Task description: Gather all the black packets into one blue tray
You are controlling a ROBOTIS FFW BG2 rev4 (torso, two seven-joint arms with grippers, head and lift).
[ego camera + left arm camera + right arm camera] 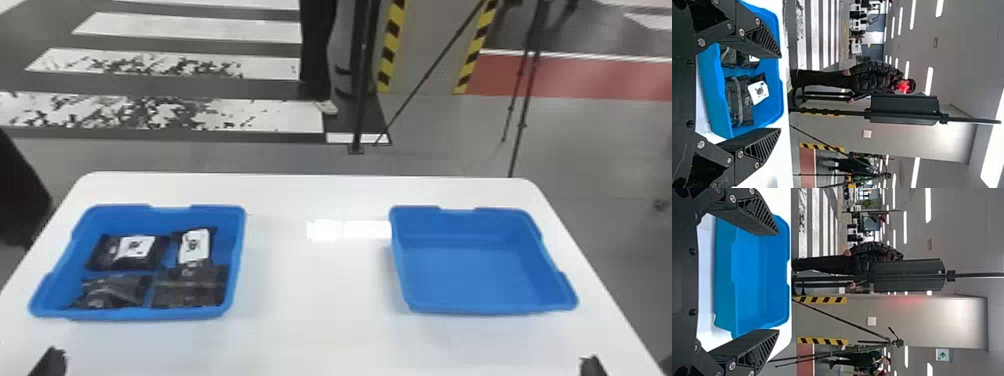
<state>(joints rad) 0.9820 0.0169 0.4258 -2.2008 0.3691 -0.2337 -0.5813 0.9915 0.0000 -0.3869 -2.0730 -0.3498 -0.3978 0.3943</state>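
Four black packets [190,292] lie in the left blue tray [135,314], the far two showing white labels. Well apart on the white desk [315,290] sits the right blue tray [465,267]. Left gripper [51,362] and right gripper [593,366] are both spread.

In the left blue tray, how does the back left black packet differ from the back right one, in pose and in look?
The back left packet lies with its longer side across the tray; the back right packet lies lengthwise, front to back. The left packet shows wide black areas beside its label, while on the right packet the label covers most of what shows. Both labels are white and face up.
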